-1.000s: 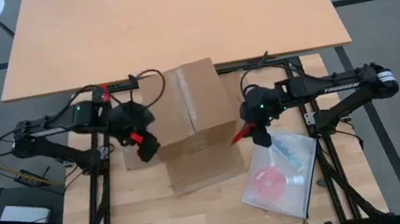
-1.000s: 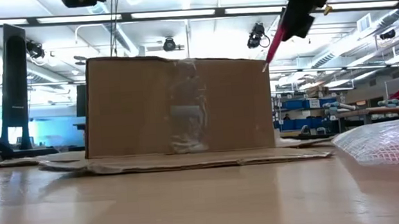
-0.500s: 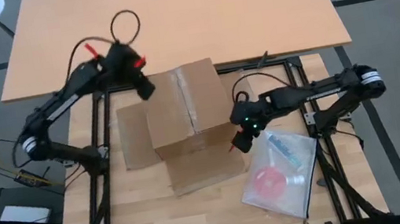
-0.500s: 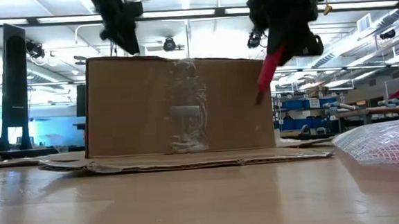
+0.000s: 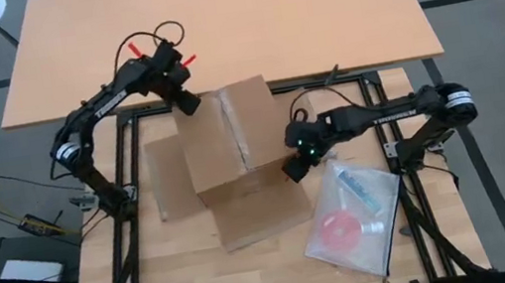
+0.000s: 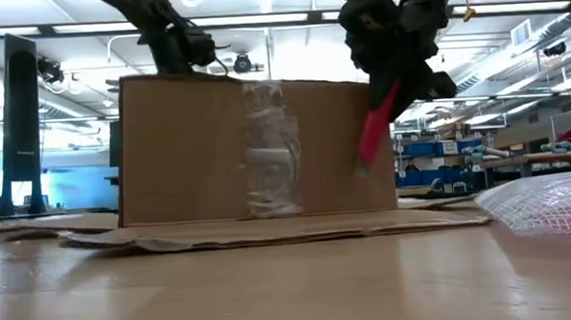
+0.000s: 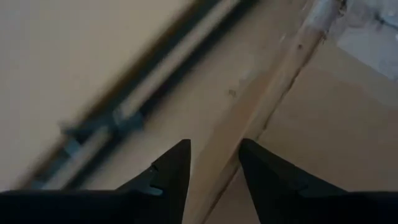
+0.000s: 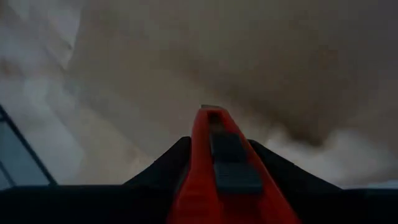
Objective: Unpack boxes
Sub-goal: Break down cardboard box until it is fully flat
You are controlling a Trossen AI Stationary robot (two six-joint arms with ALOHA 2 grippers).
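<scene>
The brown cardboard carton (image 5: 238,144) is seen upside-up at mid-table, its lower flaps splayed flat on the wooden table (image 5: 192,271) and clear tape (image 6: 268,146) running down its near wall. The right gripper (image 5: 295,167), arm stretched inward and low, is at the carton's near-right corner, pinching a red utility knife (image 6: 375,125). The left gripper (image 5: 184,103), elbow raised, is hung over the carton's far-left top corner, fingers (image 7: 171,171) slightly spread astride a flap edge. A clear plastic bag (image 5: 354,217) lies beside the right arm

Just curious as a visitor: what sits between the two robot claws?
From above, the cardboard box fills that stretch: the left claw is at its far corner, the right claw, holding a red cutter, at its other side.
</scene>
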